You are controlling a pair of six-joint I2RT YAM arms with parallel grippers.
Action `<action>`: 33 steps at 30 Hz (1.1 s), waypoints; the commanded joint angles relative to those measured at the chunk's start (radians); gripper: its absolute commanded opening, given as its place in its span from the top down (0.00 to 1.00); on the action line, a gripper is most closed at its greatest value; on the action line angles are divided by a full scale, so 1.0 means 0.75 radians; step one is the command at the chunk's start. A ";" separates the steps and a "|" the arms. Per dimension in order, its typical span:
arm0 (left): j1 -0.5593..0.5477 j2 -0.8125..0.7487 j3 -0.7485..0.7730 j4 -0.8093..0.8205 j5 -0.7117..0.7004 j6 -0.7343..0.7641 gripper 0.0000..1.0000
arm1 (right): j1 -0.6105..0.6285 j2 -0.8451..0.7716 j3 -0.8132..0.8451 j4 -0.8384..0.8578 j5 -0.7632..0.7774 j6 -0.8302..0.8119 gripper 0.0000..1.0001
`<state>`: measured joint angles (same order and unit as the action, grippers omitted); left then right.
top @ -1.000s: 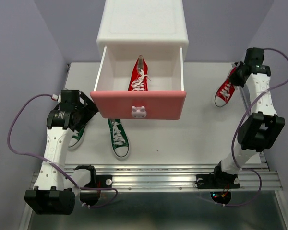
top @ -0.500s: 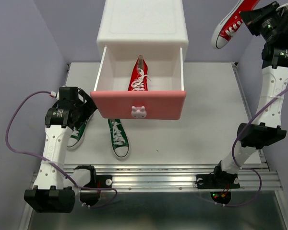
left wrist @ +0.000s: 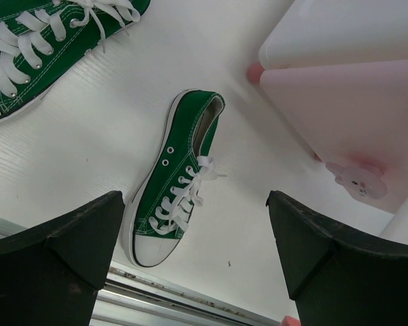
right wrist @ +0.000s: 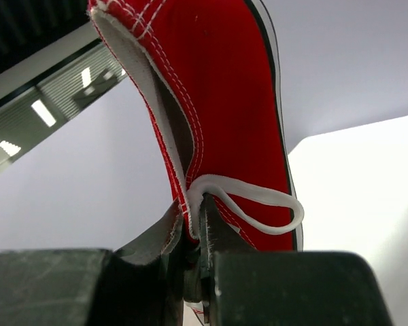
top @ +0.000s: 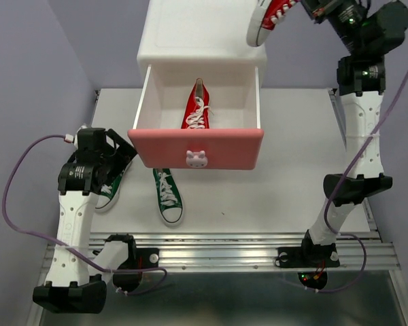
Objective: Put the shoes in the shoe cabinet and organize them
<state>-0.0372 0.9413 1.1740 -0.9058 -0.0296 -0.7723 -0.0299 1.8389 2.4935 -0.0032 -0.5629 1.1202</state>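
The white shoe cabinet [top: 201, 34] stands at the back with its upper pink drawer [top: 196, 147] pulled open. One red shoe [top: 198, 105] lies inside it. My right gripper [top: 311, 8] is shut on the second red shoe [top: 269, 20] and holds it high over the cabinet's right top corner; the right wrist view shows the jaws pinching its side wall [right wrist: 190, 122]. Two green shoes lie on the table, one [top: 168, 196] below the drawer front and one [top: 111, 190] under my left arm. My left gripper [top: 107, 155] is open and empty above them [left wrist: 175, 183].
The open drawer overhangs the white table [top: 292, 190]. A metal rail [top: 224, 248] runs along the near edge. Purple walls close in the left, right and back. The lower pale drawer front [left wrist: 353, 122] with its bunny knob shows in the left wrist view.
My right arm lifted the red shoe off the table's right side and swung it up and left over the cabinet. My left gripper drifted slightly up.
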 commanded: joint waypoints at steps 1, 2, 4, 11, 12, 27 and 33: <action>0.007 -0.030 0.001 -0.011 -0.012 -0.017 0.01 | 0.281 -0.037 0.054 0.111 0.033 -0.039 0.99; 0.007 -0.024 0.003 -0.009 -0.012 -0.015 0.01 | 0.312 -0.028 0.064 0.090 0.024 -0.043 0.99; 0.007 -0.010 0.010 -0.007 -0.014 -0.003 0.01 | 0.375 -0.016 0.095 0.062 0.033 -0.068 0.99; 0.007 0.021 0.003 0.011 -0.008 0.003 0.01 | 0.565 -0.067 0.054 -0.256 0.028 -0.317 0.99; 0.007 0.025 0.001 0.015 -0.006 0.003 0.01 | 0.586 -0.079 0.046 -0.310 0.037 -0.356 0.99; 0.007 0.003 -0.052 0.024 0.003 -0.022 0.01 | 0.795 -0.198 -0.126 -0.818 0.123 -0.675 0.99; 0.007 -0.012 -0.078 0.024 0.005 -0.034 0.01 | 0.834 -0.225 -0.142 -1.008 0.165 -0.761 0.99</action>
<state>-0.0372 0.9592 1.1252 -0.8982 -0.0257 -0.7918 0.5713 1.7542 2.3718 -0.7448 -0.4587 0.6121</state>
